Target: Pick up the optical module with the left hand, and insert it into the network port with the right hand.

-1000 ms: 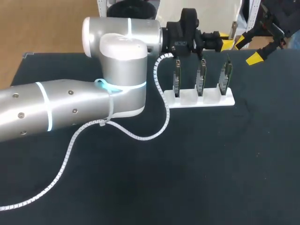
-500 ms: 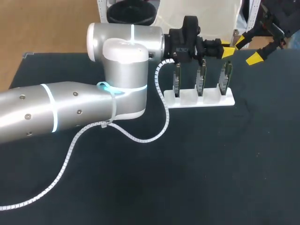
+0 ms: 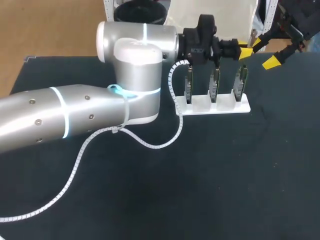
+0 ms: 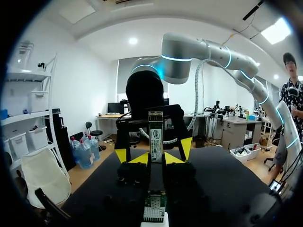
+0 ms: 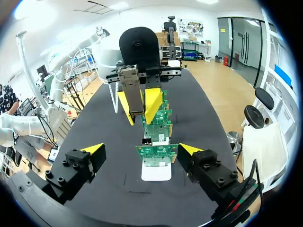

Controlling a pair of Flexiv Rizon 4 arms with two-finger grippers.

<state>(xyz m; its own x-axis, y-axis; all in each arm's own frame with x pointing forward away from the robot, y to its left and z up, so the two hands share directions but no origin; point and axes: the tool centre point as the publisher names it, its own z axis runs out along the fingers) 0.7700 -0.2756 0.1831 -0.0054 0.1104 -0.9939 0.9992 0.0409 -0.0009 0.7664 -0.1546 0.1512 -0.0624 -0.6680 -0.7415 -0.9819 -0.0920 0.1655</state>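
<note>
The optical module (image 4: 156, 136), a slim metal bar with a label, stands upright in my left gripper (image 4: 156, 158), which is shut on it. In the head view the left gripper (image 3: 243, 52) hovers behind and above the right-hand circuit board (image 3: 241, 81). My right gripper (image 3: 265, 53) is open just to its right, facing it. From the right wrist view the module (image 5: 130, 90) hangs above the row of green boards (image 5: 156, 154), ahead of my wide-open right gripper (image 5: 141, 149). A small port (image 5: 147, 141) sits at the nearest board's top edge.
Three green boards stand upright in a white slotted stand (image 3: 216, 107) at the back of the black table. A white spiral cable (image 3: 150, 145) trails from my left arm across the table's left half. The table's back edge runs just behind the grippers.
My left arm has shifted to the right along the back of the stand, carrying the module closer to the right gripper. The right gripper has stayed put and open.
</note>
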